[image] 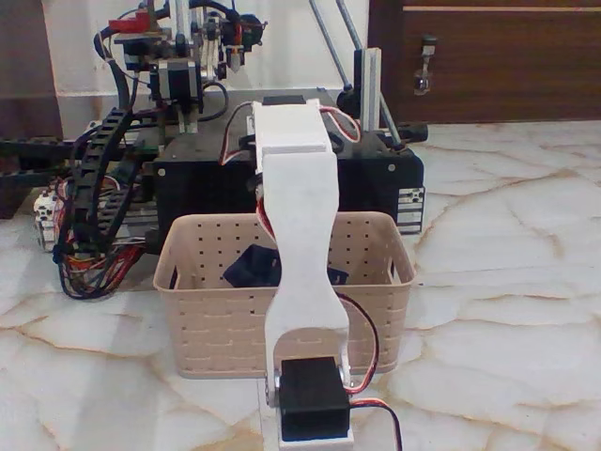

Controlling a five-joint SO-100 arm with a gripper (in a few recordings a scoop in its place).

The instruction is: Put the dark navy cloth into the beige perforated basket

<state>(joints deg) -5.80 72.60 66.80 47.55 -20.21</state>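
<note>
You had the dark navy cloth inside the beige perforated basket at frame centre, but the white arm hid the gripper, so I could not tell its state.

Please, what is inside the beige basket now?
Inside the beige perforated basket, the dark navy cloth can be seen in the fixed view. The white arm stands in front and covers the basket's middle, so anything there is hidden.

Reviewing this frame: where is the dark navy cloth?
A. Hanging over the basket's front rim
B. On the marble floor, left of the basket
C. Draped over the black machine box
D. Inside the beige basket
D: in the fixed view the dark navy cloth shows inside the beige perforated basket, below its rim and partly hidden behind the white arm.
</note>
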